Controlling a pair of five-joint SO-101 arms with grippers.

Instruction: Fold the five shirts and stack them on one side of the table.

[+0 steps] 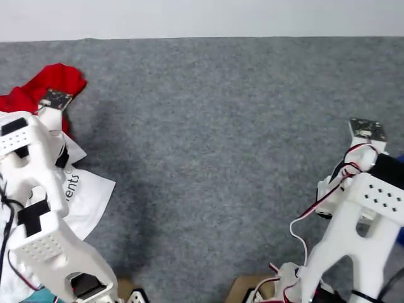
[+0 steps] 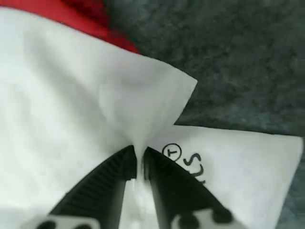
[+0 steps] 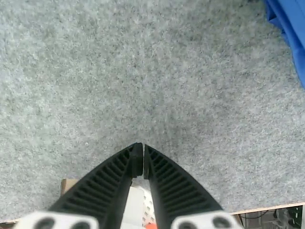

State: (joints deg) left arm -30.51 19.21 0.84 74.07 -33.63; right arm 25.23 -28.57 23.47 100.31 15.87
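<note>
– Where is the white cloth shirt (image 1: 88,196) with black letters?
– It is at eight o'clock on the grey fuzzy table (image 1: 221,126), all bunched up.
– What is the left gripper (image 2: 138,160) doing?
– It is clamped tight on a fold of that white shirt.
– And the red cloth shirt (image 1: 53,85)?
– It is crumpled at ten o'clock, touching the white one.
– And the right gripper (image 3: 138,155)?
– It is pressed together and holds nothing, over bare table near four o'clock. A blue cloth shirt (image 3: 288,33) lies at three o'clock, by the table's edge.
</note>
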